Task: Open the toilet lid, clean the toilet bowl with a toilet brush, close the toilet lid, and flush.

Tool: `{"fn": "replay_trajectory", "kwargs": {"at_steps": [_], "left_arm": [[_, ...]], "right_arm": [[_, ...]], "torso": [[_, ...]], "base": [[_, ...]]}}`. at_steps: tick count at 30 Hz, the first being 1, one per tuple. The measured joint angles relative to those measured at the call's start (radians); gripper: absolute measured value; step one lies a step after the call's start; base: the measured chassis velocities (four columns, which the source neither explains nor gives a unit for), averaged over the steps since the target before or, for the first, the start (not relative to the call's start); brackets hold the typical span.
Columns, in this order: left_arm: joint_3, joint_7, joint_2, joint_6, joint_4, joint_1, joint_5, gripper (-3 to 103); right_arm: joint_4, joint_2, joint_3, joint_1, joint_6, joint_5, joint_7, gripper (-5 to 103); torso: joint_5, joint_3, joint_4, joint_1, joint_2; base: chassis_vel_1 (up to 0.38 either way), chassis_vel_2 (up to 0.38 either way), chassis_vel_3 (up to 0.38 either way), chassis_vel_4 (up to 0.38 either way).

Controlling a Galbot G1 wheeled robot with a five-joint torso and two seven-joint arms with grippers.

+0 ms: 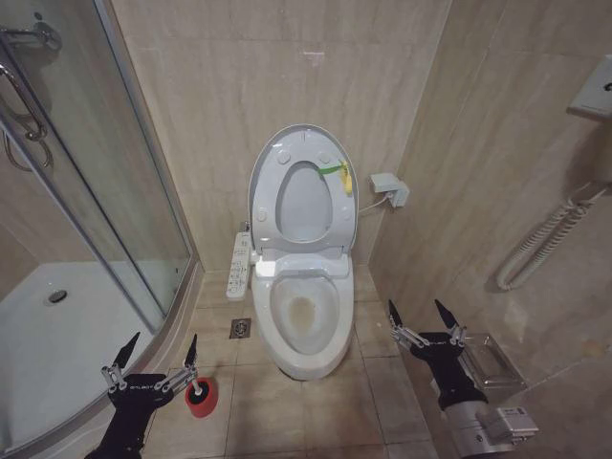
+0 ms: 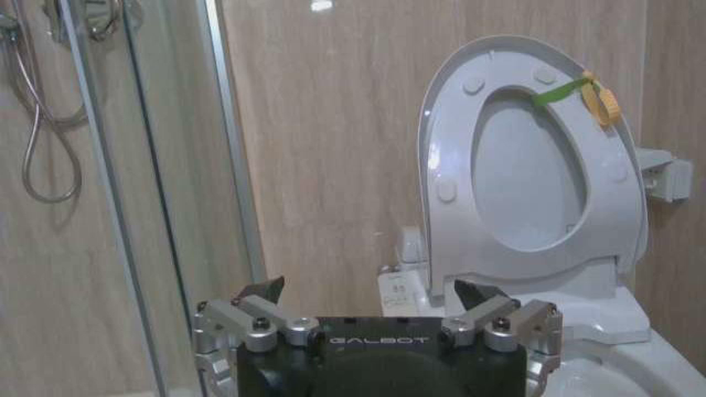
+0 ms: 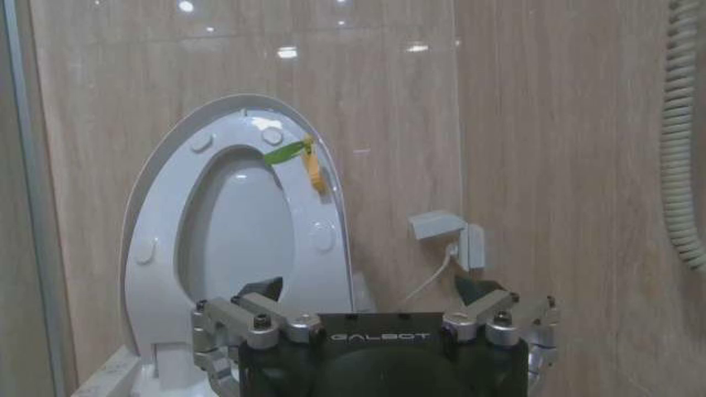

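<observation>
A glass shower wall [image 1: 143, 191] bounds the left. The left gripper [image 1: 153, 359], fingers apart, hovers beside the toilet brush [image 1: 201, 397] on the tiled floor [image 1: 373, 382]. The toilet lid [image 1: 303, 189] stands raised against the wall above the toilet bowl [image 1: 304, 320]. The right gripper [image 1: 421, 320], fingers apart, hangs beside the bowl.

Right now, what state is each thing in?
toilet lid: raised, leaning back toward the wall
seat: raised with the lid
toilet bowl: uncovered, stained inside
toilet brush: in its red holder, on the floor
left gripper: open, empty
right gripper: open, empty
</observation>
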Motion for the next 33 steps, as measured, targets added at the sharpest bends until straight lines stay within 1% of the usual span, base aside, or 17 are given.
{"fn": "replay_trajectory", "kwargs": {"at_steps": [33], "left_arm": [[0.000, 0.000, 0.000, 0.000, 0.000, 0.000, 0.000, 100]], "right_arm": [[0.000, 0.000, 0.000, 0.000, 0.000, 0.000, 0.000, 100]], "torso": [[0.0000, 0.000, 0.0000, 0.000, 0.000]], "base": [[0.000, 0.000, 0.000, 0.000]]}}
